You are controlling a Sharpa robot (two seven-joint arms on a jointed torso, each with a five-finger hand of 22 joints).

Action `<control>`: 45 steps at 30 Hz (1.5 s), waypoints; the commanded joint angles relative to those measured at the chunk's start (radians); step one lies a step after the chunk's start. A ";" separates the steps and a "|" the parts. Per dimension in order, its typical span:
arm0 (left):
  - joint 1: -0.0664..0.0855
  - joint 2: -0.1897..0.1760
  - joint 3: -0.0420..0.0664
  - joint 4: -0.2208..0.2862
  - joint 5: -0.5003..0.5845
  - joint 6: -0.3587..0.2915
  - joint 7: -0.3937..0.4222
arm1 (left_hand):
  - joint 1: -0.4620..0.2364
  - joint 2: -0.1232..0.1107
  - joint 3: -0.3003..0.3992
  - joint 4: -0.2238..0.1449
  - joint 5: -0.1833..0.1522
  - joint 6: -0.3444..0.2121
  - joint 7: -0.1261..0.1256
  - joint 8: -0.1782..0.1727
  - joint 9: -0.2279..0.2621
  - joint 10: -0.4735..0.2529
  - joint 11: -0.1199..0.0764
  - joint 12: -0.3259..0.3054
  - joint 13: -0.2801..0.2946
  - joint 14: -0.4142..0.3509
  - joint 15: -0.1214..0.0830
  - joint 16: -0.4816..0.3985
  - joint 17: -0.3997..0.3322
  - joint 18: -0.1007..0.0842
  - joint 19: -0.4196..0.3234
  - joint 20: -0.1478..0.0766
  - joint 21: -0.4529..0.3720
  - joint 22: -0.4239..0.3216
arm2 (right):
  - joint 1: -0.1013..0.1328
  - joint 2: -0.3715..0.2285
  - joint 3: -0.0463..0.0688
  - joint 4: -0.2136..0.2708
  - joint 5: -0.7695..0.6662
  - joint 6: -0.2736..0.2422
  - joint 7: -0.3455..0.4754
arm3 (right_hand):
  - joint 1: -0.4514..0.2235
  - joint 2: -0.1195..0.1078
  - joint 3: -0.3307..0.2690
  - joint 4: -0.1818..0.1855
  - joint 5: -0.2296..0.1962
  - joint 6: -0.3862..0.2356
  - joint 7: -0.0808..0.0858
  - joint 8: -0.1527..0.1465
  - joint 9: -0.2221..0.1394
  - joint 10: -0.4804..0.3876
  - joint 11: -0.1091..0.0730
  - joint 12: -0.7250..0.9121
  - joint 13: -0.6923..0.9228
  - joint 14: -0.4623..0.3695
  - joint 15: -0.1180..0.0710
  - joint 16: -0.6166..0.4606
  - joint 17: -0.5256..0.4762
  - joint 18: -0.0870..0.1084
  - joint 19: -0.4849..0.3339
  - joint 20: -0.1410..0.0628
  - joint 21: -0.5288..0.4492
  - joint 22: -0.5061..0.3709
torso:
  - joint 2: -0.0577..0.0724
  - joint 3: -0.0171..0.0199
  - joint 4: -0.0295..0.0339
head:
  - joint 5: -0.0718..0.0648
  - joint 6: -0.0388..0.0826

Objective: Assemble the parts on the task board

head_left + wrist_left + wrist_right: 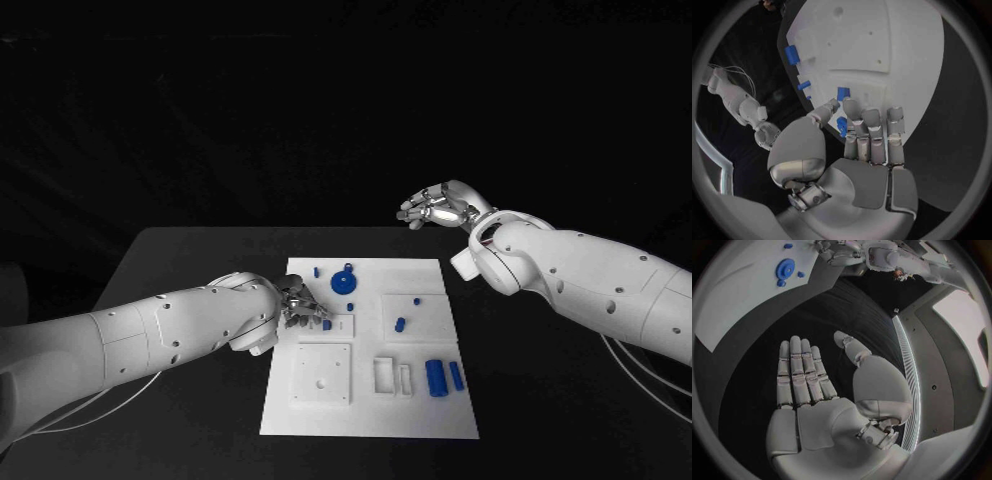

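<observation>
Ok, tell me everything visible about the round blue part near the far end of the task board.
The round blue part is a flat disc, plastic by its look, with a raised hub at its centre and a small tab at its far side. It lies flat on the white task board, near the far edge. Nothing touches it: the left hand works just nearer the robot, and the right hand is raised beyond the board, open.

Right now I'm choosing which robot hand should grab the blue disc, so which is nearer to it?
Left. The left robot hand is over the board beside the blue disc; the right robot hand hovers beyond the board's far edge.
</observation>
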 commanded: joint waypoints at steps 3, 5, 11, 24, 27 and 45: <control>0.000 -0.001 0.001 0.002 0.030 -0.006 0.020 | 0.004 -0.012 -0.005 0.011 -0.005 -0.004 0.000 -0.005 0.001 -0.010 -0.001 0.005 -0.002 -0.005 0.000 0.005 -0.003 0.004 -0.005 -0.144 -0.002 0.014 | -0.001 0.001 0.000 0.000 -0.003 0.014 0.009 | -0.001 0.001 -0.006 0.001 -0.006 -0.006 0.003 -0.006 -0.002 0.006 0.000 -0.004 -0.002 0.000 0.006 -0.004 0.001 0.014 -0.005 0.003 -0.004 -0.001 | 0.000 -0.0002 0.0002 | 0.000 0.000; 0.000 -0.002 0.002 0.003 0.040 -0.007 0.025 | -0.004 -0.022 -0.010 0.018 -0.005 -0.005 0.001 -0.006 0.001 -0.011 0.000 0.005 -0.002 -0.006 0.000 0.005 -0.005 0.003 -0.006 -0.143 -0.003 0.014 | -0.001 0.001 0.000 0.000 -0.003 0.014 0.009 | -0.002 0.001 -0.007 0.001 -0.006 -0.006 0.003 -0.006 -0.002 0.006 0.001 -0.005 -0.002 0.000 0.006 -0.004 0.002 0.014 -0.006 0.003 -0.004 -0.001 | 0.000 -0.0001 -0.0004 | 0.001 0.000; 0.000 -0.010 0.004 0.008 0.081 -0.018 0.046 | -0.070 -0.019 -0.117 0.022 -0.003 -0.049 0.013 -0.043 -0.014 -0.029 0.011 0.000 -0.007 -0.026 0.007 0.004 -0.017 0.004 -0.029 -0.142 -0.014 0.013 | -0.002 0.000 0.000 -0.001 -0.001 0.013 0.009 | -0.006 0.000 -0.009 0.003 -0.005 -0.006 0.003 -0.006 -0.002 0.006 0.001 -0.006 -0.003 0.000 0.007 -0.005 0.002 0.014 -0.006 0.004 -0.004 -0.001 | 0.000 -0.0004 -0.0011 | -0.001 0.000; 0.000 -0.047 0.006 0.060 0.024 -0.004 0.026 | -0.109 -0.031 -0.154 0.063 -0.002 -0.071 0.028 -0.104 -0.066 -0.025 0.024 0.005 -0.007 -0.031 0.005 0.014 -0.024 0.008 -0.034 -0.143 -0.022 0.011 | -0.002 -0.004 0.000 0.001 -0.001 0.013 0.008 | -0.007 0.000 -0.010 0.003 -0.004 -0.007 0.003 -0.006 -0.003 0.006 0.001 -0.006 -0.003 0.000 0.007 -0.006 0.002 0.014 -0.006 0.004 -0.005 -0.001 | -0.001 0.0015 0.0004 | -0.001 0.000; 0.000 -0.052 0.006 0.071 -0.046 0.009 0.015 | -0.096 -0.022 -0.157 0.061 -0.001 -0.068 0.029 -0.110 -0.072 -0.023 0.024 0.007 -0.007 -0.029 0.004 0.017 -0.025 0.009 -0.032 -0.144 -0.021 0.012 | -0.002 -0.005 0.000 0.001 -0.001 0.015 0.007 | -0.007 0.000 -0.010 0.003 -0.004 -0.007 0.003 -0.006 -0.003 0.006 0.001 -0.006 -0.004 -0.001 0.007 -0.006 0.002 0.014 -0.007 0.004 -0.005 -0.001 | 0.000 0.0012 -0.0004 | -0.002 0.000; 0.000 -0.024 0.005 0.078 -0.152 0.073 -0.028 | -0.047 0.107 -0.232 -0.016 0.067 -0.057 0.030 -0.152 -0.131 0.000 0.025 0.024 -0.005 -0.009 -0.004 0.039 -0.039 0.011 -0.014 -0.148 -0.015 0.014 | -0.004 -0.007 0.000 0.002 -0.001 0.014 0.007 | -0.007 0.000 -0.011 0.003 -0.002 -0.007 0.003 -0.006 -0.003 0.006 0.001 -0.007 -0.004 -0.001 0.007 -0.007 0.002 0.014 -0.007 0.004 -0.005 -0.001 | 0.000 0.0003 0.0005 | -0.003 -0.003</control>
